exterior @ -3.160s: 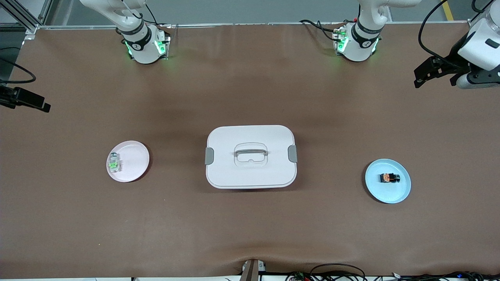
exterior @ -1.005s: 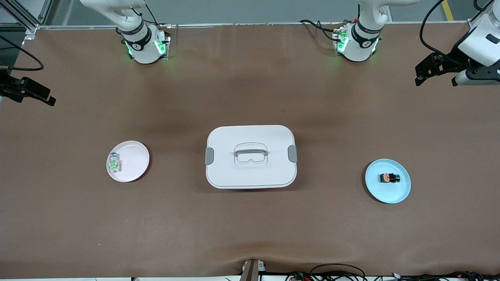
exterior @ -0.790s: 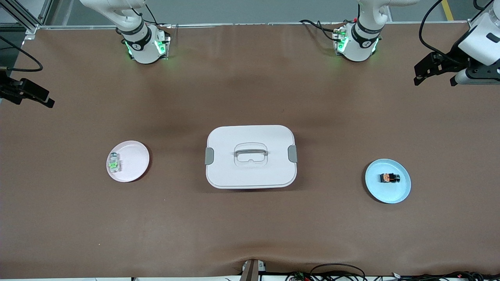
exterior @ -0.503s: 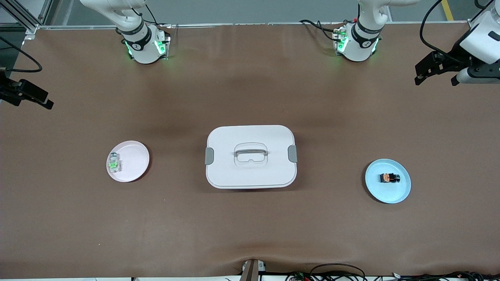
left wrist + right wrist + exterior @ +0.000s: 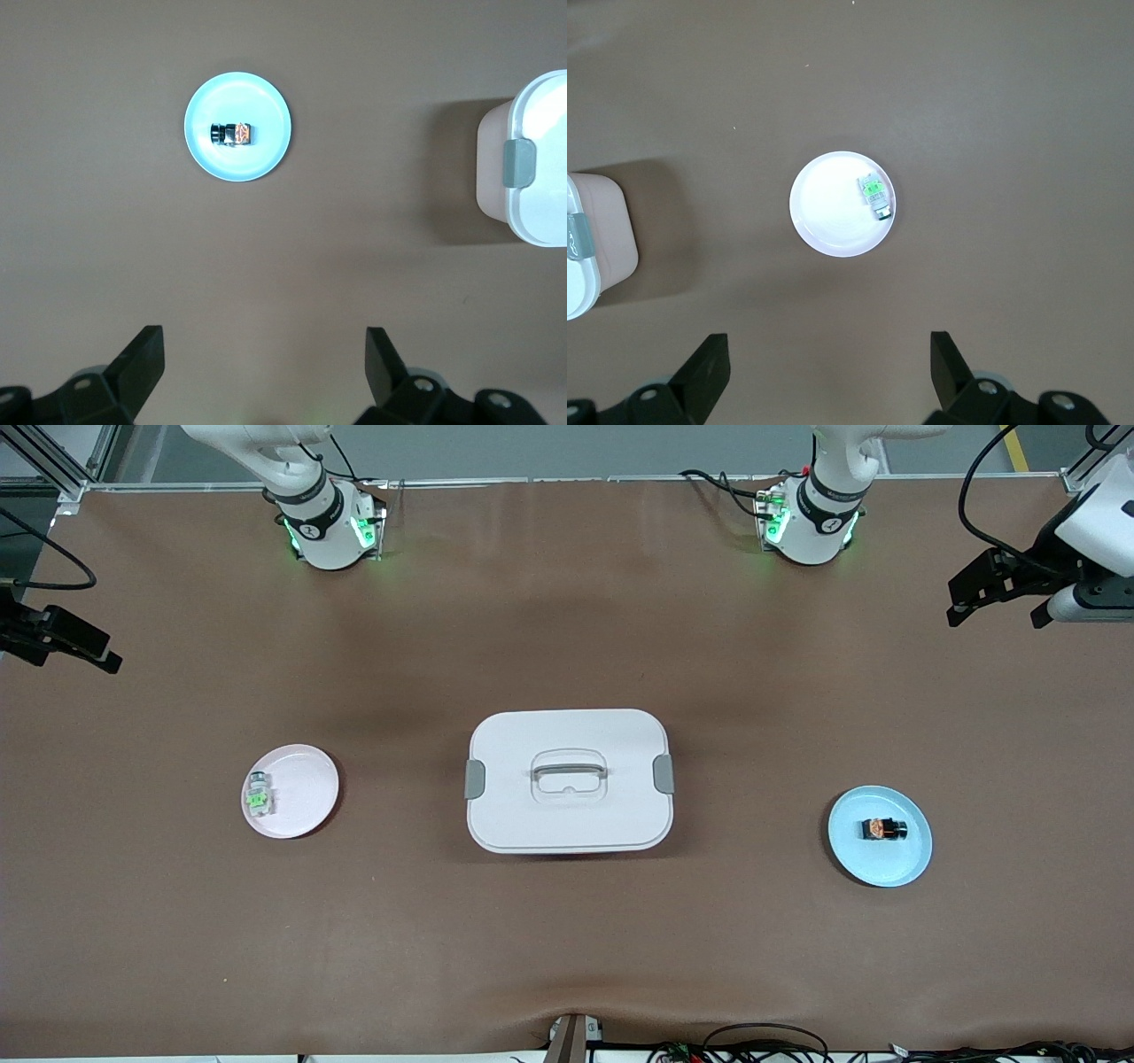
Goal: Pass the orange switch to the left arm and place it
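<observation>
With both claws open, left claw (image 5: 997,602) high at the tabletop's edge, right claw (image 5: 62,646) waiting, I must descend squarely over the orange switch (image 5: 885,830), clear of the box (image 5: 567,815).

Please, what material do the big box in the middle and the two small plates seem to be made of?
The box looks like smooth white plastic with a matte sheen; rounded moulded corners and grey clips suggest it. The blue plate under the orange switch and the pink plate look like plain matte plastic or melamine; ceramic cannot be excluded.
</observation>
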Controlling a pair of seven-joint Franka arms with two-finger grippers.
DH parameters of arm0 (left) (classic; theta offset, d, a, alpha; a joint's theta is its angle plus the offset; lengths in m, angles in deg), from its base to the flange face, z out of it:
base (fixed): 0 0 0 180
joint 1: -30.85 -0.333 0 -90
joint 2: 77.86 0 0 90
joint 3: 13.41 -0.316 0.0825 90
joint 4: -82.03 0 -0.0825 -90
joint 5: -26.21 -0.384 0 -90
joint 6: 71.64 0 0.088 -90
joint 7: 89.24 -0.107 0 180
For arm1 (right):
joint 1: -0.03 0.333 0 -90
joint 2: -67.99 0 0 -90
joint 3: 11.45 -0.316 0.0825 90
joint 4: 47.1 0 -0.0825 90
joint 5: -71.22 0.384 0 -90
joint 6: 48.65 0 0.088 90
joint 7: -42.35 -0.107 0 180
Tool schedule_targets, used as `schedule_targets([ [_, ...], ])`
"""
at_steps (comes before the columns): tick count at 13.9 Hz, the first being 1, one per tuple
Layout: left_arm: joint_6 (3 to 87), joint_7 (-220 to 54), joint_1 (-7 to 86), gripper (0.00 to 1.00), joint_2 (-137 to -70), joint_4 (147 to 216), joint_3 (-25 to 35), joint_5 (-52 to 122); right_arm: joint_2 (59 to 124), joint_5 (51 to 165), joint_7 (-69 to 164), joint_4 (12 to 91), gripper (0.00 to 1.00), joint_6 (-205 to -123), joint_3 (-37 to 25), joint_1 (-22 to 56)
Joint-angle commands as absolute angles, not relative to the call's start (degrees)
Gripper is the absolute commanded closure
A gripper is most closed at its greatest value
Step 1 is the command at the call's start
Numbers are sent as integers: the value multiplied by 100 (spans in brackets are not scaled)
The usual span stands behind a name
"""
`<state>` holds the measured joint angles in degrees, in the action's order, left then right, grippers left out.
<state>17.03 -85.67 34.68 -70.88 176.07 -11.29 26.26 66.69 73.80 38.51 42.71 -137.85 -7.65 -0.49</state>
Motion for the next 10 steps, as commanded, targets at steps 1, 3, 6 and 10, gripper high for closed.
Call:
schedule_targets([
  [1, 1625, -8634, 3419, 0, -7153, 17431, -1113, 2657, 6544, 7412, 3875, 4404, 0, -13821, -785, -85],
  [3, 1625, -8634, 3419, 0, -7180, 17431, -1113, 2648, 6544, 7412, 3875, 4404, 0, -13812, -785, -85],
  [6, 1616, -8642, 3419, 0, -7215, 17431, -1113, 2665, 6544, 7412, 3875, 4404, 0, -13803, -785, -85],
  [10, 1625, -8651, 3419, 0, -7215, 17431, -1113, 2657, 6544, 7404, 3884, 4422, 0, -13777, -776, -94],
])
